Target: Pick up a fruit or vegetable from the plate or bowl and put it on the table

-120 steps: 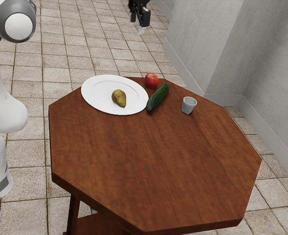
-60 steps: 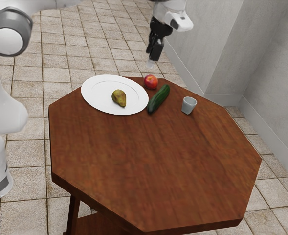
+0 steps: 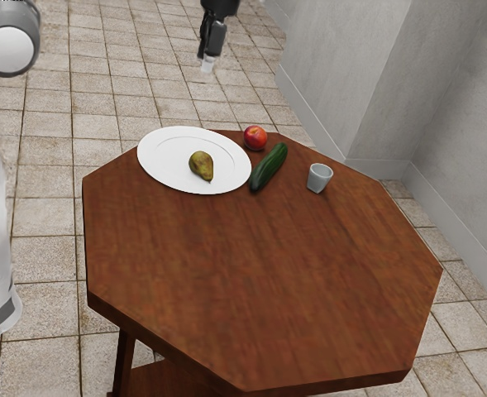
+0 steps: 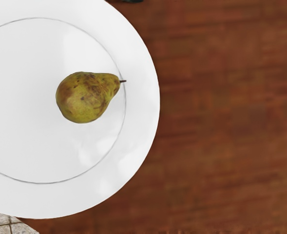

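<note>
Nearby, cucumber (image 3: 269, 166) and apple (image 3: 255, 138) crowd the plate (image 3: 164, 157), cup (image 3: 318, 179) apart; end effector (image 3: 207, 61) wide or narrow, I can't tell.

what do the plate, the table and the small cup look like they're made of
Plate: probably glazed ceramic, smooth white with glossy highlights. Table: wood, perhaps varnished, reddish brown with streaky grain. Cup: pale grey, maybe glass or plastic; I can't tell which.

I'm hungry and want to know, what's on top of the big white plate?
One pear lies on its side on the plate. The bit of plate right underneath the pear is covered, so I can't see that spot.
</note>
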Motion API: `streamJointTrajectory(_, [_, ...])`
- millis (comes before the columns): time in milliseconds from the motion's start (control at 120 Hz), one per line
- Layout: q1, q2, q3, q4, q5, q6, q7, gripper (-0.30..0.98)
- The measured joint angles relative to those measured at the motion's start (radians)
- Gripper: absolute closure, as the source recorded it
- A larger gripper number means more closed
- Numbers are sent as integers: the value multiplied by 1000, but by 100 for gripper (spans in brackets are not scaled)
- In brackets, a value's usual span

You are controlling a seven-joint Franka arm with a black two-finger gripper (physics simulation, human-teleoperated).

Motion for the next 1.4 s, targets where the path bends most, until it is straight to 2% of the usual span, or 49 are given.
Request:
streamJointTrajectory(33, [48,-5,-100,0,0,-3,22,2])
streamJointTrajectory(83, [79,-10,-173,0,1,-10,54,2])
streamJointTrajectory(133, [83,-50,-194,-44,5,-5,83,2])
streamJointTrajectory(167, [39,-109,-167,-103,10,9,101,2])
streamJointTrajectory(183, [-10,-144,-124,-145,11,18,109,2])
streamJointTrajectory(242, [-266,-261,122,-331,16,74,138,2])
streamJointTrajectory(275, [-387,-299,230,-416,22,112,154,2])
streamJointTrajectory(400, [-817,-353,544,-576,123,245,206,2])
streamJointTrajectory(458, [-926,-361,647,-610,194,309,229,2])
streamJointTrajectory(558, [-966,-342,753,-633,332,423,263,2])
streamJointTrajectory(650, [-978,-334,821,-637,421,500,291,2])
streamJointTrajectory(725, [-1089,-342,927,-644,463,565,310,2])
streamJointTrajectory(783, [-1154,-351,983,-654,479,600,323,2])
streamJointTrajectory(967, [-1223,-361,1125,-687,501,664,359,2])
streamJointTrajectory(1400, [-1349,-401,1282,-736,525,813,425,2])
